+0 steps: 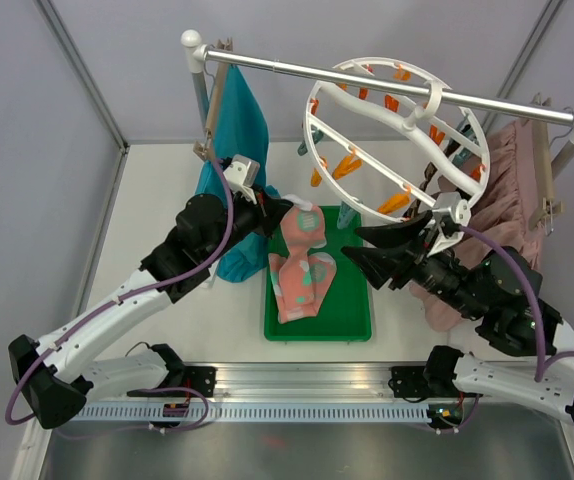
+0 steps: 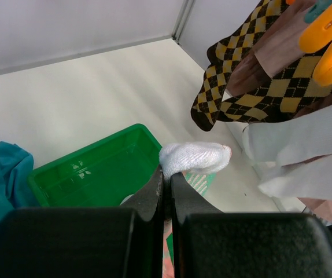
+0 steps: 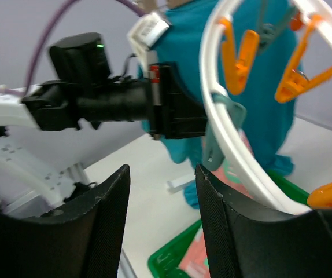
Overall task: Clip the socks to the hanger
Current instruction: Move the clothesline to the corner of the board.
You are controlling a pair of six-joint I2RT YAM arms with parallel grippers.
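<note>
My left gripper point(image 1: 285, 213) is shut on the white toe point(image 2: 195, 157) of a pink sock point(image 1: 302, 262) with mint and white patches. The sock hangs from it down onto the green tray point(image 1: 352, 325). The round white hanger point(image 1: 397, 125) hangs from the rail, with orange clips point(image 1: 345, 165) dangling inside the ring. Argyle socks point(image 2: 253, 87) and a white sock with black stripes point(image 2: 305, 136) hang at its right side. My right gripper point(image 1: 359, 246) stands open and empty just below the ring's lower rim point(image 3: 229, 133), pointing toward the left gripper point(image 3: 174, 107).
A teal garment point(image 1: 237, 130) hangs at the rail's left end, close behind the left arm. A dusty-pink skirt point(image 1: 517, 190) hangs at the right end. The metal rail point(image 1: 297, 70) crosses the back. Grey walls close in on both sides.
</note>
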